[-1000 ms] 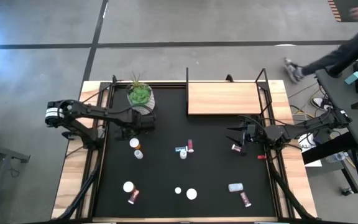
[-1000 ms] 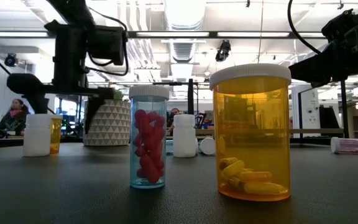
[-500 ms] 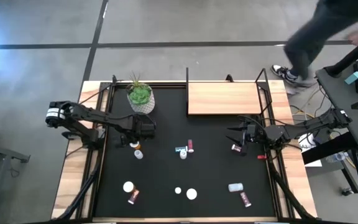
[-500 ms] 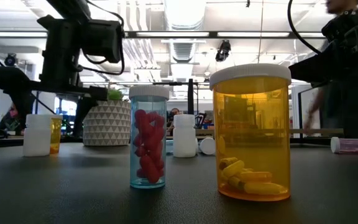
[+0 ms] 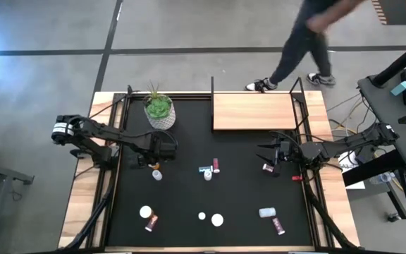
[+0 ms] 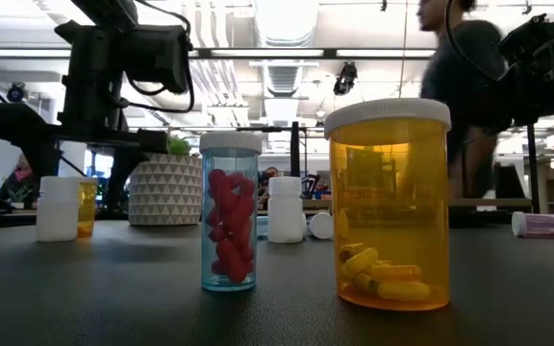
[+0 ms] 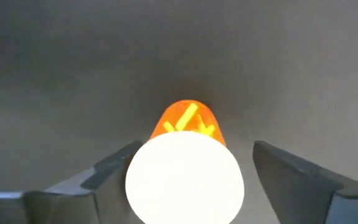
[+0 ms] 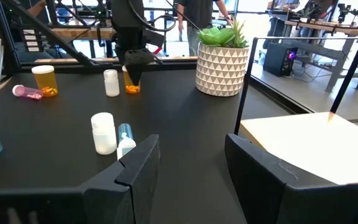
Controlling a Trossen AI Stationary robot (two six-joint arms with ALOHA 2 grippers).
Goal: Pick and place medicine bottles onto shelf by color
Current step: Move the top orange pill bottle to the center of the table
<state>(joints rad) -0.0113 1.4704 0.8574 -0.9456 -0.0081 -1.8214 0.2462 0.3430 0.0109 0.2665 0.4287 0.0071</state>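
**A:** While the left gripper (image 7: 196,149) hangs low over the black mat (image 5: 189,201), what is nearest to it?

**B:** An orange bottle (image 7: 184,180) with a white cap. It stands upright directly between the two fingers (image 7: 114,169). The fingers are spread apart and a strip of mat shows on each side of the cap, so they are not clamped on the bottle.

**A:** And just outside that hand?

**B:** A small white bottle (image 5: 157,175) stands just beside it, toward the table's front edge. On the hand's other side, a little farther off, is the white pot (image 5: 159,113) with the green plant.

**A:** What about the right gripper (image 8: 192,142)?

**B:** It is over the mat's right side. Its fingers are parted and nothing is between them. A pink bottle (image 5: 267,168) lies on the mat close by its fingertips. Farther ahead of that hand, around the middle of the mat, are a taller white bottle (image 8: 104,132) and a blue bottle (image 8: 125,142) with a white cap. The two are just beside each other.

**A:** Where is the shelf?

**B:** The shelf (image 5: 254,111), a light-wood board, is off to the right hand's side, near it and well apart from the left hand.

**A:** And farthest out?

**B:** More bottles (image 5: 145,211) are scattered along the mat's front, well away from both hands. Beyond the table a person (image 5: 309,42) is walking across the floor.
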